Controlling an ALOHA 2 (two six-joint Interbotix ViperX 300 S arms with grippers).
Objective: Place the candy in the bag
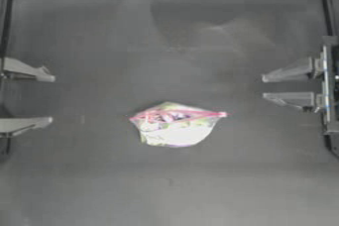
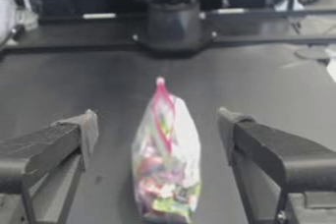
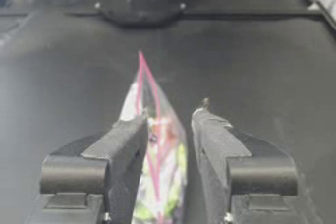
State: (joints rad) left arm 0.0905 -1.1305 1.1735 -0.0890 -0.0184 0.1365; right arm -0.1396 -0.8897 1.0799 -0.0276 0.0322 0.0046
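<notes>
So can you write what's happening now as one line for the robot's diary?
clear plastic zip bag with pink-red seal strip: mid-table, colourful contents | loose candy: none seen | left gripper: open, left edge | right gripper: open, right edge

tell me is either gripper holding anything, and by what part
Nothing is held. The left gripper and right gripper are open at the table's sides, both apart from the bag in the middle.
</notes>
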